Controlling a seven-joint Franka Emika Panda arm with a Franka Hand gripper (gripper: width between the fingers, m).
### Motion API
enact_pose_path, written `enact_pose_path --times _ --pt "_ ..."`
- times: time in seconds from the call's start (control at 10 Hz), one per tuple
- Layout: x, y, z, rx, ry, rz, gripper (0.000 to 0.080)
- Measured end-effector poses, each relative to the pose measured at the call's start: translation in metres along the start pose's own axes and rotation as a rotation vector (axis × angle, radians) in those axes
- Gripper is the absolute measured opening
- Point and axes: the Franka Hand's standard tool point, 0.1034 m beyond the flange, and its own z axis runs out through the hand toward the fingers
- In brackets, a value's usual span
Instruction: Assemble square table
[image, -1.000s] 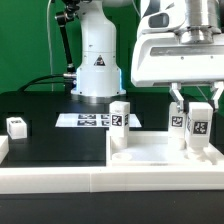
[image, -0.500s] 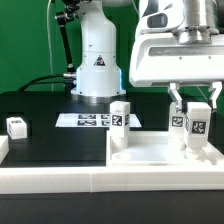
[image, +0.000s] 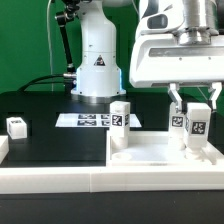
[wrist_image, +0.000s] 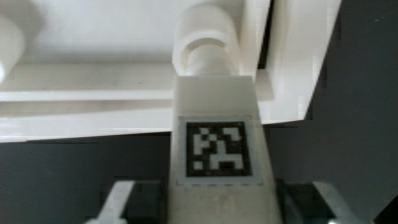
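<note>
Clamping a leg block (image: 199, 128), hand (image: 196, 112) above the square table (image: 150, 152) (block's lower end unclear)

The black bench (image: 60, 145) carries the arm's white base (image: 97, 75) at the back. Just in front of that the marker board (image: 88, 120) lies flat. Off to the exterior view's left a small leg (image: 17, 126) sits alone. The slab (image: 150, 152) rests at the exterior view's right, and a white rail (image: 50, 180) runs along the near edge.
</note>
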Motion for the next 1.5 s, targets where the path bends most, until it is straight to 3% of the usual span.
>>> enact_pose_path --times 0.5,1.5 --pt "-0.014 -0.006 0.005 0.000 -0.003 -0.006 0.0290" --pt "-0.011 -0.010 0.009 0.004 0.104 -0.036 0.0290"
